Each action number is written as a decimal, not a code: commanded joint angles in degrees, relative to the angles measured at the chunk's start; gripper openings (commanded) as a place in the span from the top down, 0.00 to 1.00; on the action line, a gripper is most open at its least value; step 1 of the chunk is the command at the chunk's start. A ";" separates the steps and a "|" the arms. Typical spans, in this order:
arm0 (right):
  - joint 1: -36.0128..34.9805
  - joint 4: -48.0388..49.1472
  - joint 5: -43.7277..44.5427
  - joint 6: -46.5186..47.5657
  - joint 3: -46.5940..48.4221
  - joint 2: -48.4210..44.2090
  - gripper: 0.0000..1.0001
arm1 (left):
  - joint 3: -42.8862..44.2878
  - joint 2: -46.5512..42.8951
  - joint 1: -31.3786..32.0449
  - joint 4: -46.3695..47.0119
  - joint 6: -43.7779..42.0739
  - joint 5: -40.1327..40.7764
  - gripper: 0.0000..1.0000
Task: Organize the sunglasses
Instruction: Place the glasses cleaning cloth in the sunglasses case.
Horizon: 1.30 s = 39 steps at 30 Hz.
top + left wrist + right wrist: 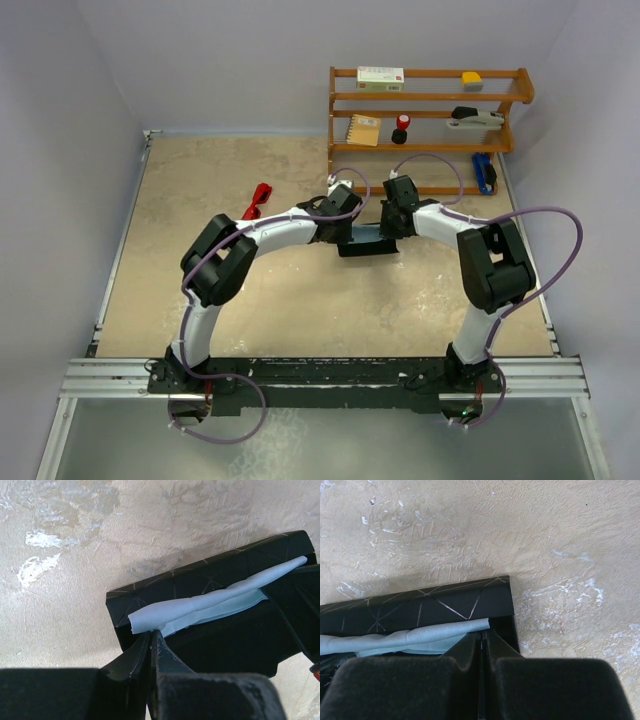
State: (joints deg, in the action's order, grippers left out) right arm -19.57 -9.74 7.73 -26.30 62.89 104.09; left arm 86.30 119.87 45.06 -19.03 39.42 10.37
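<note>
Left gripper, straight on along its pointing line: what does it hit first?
The left gripper would most likely meet the rolled end of the blue cloth first, lying in the black case just past its shut tips. Depth unclear; could be the case edge.

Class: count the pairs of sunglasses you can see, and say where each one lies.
1. The sunglasses lie on the table, left of the black case; others may be hidden from view.

1. Top view: soft, even light from above. Bench (300, 290) bright, arms (270, 232) throw faint shadows only. Pic sharp.
2. Left wrist: left hand (151, 636) dark & blurred up close; bench sharp.
3. Right wrist: right hand (482, 636) fuzzy, v. dark; soft shadow beyond black case (420, 607).
</note>
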 commanded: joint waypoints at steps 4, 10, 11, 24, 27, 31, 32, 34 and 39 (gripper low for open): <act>0.24 -0.69 0.27 1.37 2.12 -0.22 1.00 | 2.59 -3.10 -0.23 -0.29 0.57 -1.50 1.00; 0.24 -0.90 0.49 1.56 2.32 0.01 1.00 | 0.05 -3.66 -0.24 0.51 1.55 -1.34 1.00; 0.21 -0.90 0.60 1.67 2.32 0.02 1.00 | -0.36 -3.78 -0.24 0.57 1.66 -0.98 1.00; 0.24 -1.58 2.03 2.29 2.50 -0.12 1.00 | -2.93 -3.73 -0.24 0.70 3.23 0.99 1.00; 0.24 -1.75 2.22 2.32 2.41 -0.18 1.00 | -3.17 -3.29 -0.23 0.81 3.53 0.91 1.00; 0.24 -1.99 3.26 2.31 2.41 -0.69 1.00 | -3.00 -2.78 -0.23 1.07 3.65 1.05 1.00; 0.23 -2.14 3.48 2.31 2.53 -0.74 1.00 | -2.77 -2.55 -0.23 0.97 3.69 1.05 1.00; 0.24 -2.66 3.73 2.31 2.83 -0.79 1.00 | -2.63 -2.23 -0.23 0.91 3.69 1.08 1.00; 0.24 -2.52 3.57 2.29 2.44 -1.17 1.00 | -1.92 -1.01 -0.23 0.11 4.35 1.30 1.00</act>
State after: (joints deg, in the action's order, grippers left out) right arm -19.55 -11.18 9.30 -24.88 63.75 104.36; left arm 83.72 118.80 45.06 -18.09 42.68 10.68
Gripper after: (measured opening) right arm 0.004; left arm 0.003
